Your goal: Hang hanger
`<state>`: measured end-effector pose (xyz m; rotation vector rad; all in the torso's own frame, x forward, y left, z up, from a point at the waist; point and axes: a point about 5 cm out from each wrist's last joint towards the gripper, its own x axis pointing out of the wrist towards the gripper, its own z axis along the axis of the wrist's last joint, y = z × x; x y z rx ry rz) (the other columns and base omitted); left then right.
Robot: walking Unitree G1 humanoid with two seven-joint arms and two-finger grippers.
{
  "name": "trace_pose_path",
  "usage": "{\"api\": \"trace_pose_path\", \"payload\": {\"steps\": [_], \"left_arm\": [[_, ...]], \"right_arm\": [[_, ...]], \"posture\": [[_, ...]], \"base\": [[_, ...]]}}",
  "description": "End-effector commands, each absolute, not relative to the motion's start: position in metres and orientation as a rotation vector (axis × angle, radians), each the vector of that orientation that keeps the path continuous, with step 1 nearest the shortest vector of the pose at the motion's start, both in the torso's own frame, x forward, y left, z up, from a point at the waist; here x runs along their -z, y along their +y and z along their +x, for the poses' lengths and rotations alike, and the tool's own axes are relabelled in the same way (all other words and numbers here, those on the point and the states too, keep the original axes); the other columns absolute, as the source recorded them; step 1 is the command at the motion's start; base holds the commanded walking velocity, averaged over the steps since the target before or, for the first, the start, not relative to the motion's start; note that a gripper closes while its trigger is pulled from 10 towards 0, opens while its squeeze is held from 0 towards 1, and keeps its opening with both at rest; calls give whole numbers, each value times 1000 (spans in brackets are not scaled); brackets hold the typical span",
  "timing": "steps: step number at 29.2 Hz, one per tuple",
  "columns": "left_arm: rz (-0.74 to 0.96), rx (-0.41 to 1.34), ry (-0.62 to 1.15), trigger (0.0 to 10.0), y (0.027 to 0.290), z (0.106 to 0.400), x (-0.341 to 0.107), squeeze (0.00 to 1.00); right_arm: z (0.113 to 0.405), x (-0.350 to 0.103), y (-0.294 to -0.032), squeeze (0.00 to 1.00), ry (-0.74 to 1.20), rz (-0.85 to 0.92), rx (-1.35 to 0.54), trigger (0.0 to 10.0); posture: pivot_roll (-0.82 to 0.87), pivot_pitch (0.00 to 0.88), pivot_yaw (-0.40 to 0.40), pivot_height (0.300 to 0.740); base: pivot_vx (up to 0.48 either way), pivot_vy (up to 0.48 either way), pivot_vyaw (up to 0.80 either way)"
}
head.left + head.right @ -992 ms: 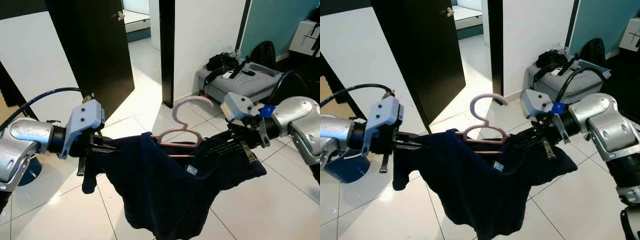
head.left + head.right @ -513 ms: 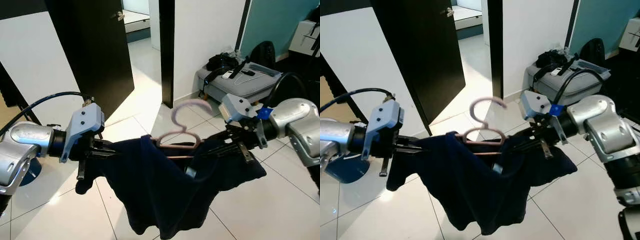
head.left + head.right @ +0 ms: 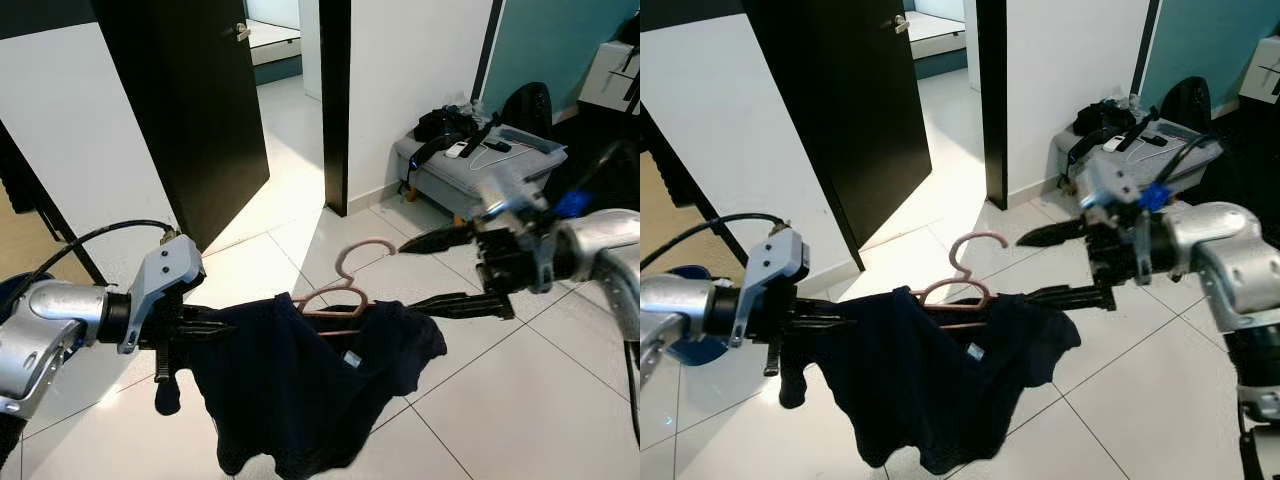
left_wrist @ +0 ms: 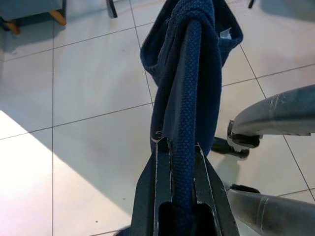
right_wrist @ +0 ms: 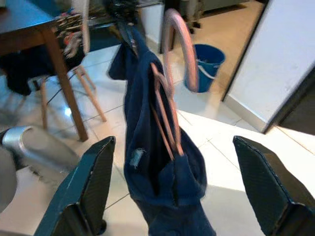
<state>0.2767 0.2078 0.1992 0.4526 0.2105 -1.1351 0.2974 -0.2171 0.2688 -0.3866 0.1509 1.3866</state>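
Above the white tiled floor, the left gripper pinches one end of a navy garment draped over the pink hanger, its small white tag unreadable, while the right gripper stands spread wide beside it, gripping nothing.

A home: white floor tiles, black door (ajar), grey ottoman

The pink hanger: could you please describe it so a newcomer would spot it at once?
Look between the two silver arms, above the white tiled floor. A dark navy garment droops there, one end clamped in the left tool. The pink hanger pokes from its top, the one pale curved hook against that dark cloth.
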Motion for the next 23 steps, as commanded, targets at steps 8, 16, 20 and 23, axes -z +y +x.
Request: {"api": "trace_pose_path", "payload": {"steps": [8, 16, 20, 23], "left_arm": [[310, 823, 96, 0, 213, 291, -184, 0], [-37, 314, -18, 10000, 187, 271, -142, 0], [-74, 147, -45, 10000, 204, 265, -142, 0], [-58, 113, -45, 10000, 205, 262, -141, 0]], "right_arm": [[323, -228, -243, 0, 100, -208, -863, 10000], [294, -112, -213, 0, 155, 334, -265, 10000], [299, -118, -225, 0, 146, 313, -263, 10000], [303, -119, -225, 0, 142, 305, -252, 10000]], "posture": [[-92, 0, 45, 740], [-90, 0, 20, 736], [-96, 0, 10, 736], [-99, 0, 10, 736]], "base": [[0, 0, 0], [0, 0, -350], [0, 0, -725], [0, 0, -731]]}}
